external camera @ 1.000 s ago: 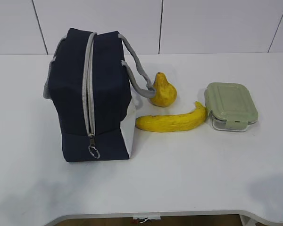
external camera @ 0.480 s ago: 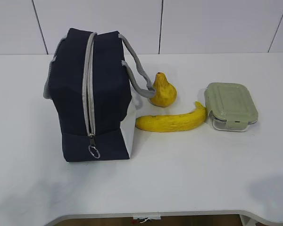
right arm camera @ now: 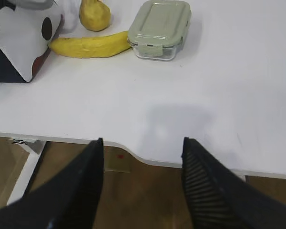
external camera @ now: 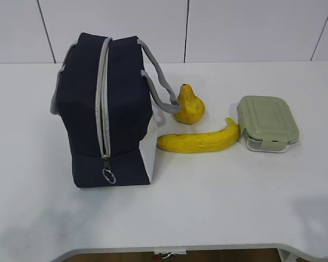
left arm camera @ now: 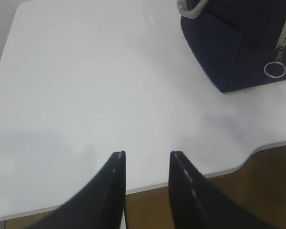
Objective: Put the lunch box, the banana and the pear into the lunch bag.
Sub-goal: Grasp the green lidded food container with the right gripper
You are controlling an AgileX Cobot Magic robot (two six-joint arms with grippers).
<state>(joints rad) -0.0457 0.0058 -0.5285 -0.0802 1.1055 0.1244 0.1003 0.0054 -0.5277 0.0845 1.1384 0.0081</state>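
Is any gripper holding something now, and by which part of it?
Nothing is held. The left gripper and the right gripper are both open and empty over the table's near edge.

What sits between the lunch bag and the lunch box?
The banana lies between the lunch bag and the lunch box, with the pear just behind it; the exterior view shows this best.

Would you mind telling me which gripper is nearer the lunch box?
Right. The right gripper hovers open at the table's front edge facing the lunch box; the left gripper faces the lunch bag.
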